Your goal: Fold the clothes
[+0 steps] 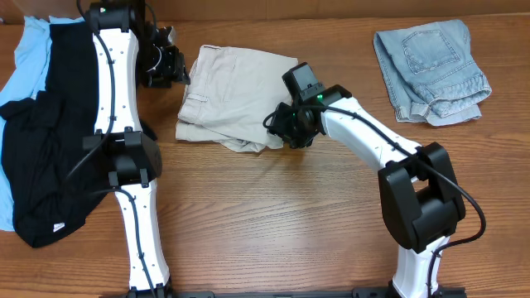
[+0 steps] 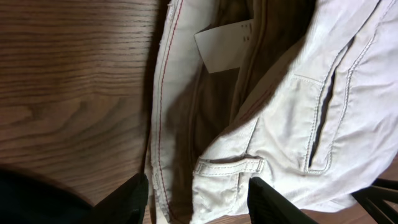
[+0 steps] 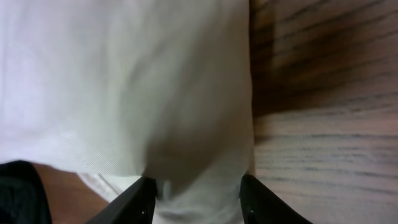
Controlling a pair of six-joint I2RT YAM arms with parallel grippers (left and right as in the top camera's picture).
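The pale beige shorts (image 1: 236,91) lie folded at the table's back centre. My left gripper (image 1: 175,70) is at their left waistband edge. In the left wrist view it (image 2: 199,199) is open, with the waistband, a belt loop (image 2: 227,167) and a pocket of the shorts (image 2: 298,112) between and beyond the fingers. My right gripper (image 1: 277,124) is at the shorts' lower right edge. In the right wrist view it (image 3: 193,199) is open, with a bulge of the beige cloth (image 3: 124,81) between the fingers.
A black garment (image 1: 50,149) lies over a sky-blue piece (image 1: 29,62) at the far left, under my left arm. Faded denim shorts (image 1: 431,70) lie folded at the back right. A white label (image 2: 224,46) shows inside the waistband. Bare wood table (image 1: 273,223) in front.
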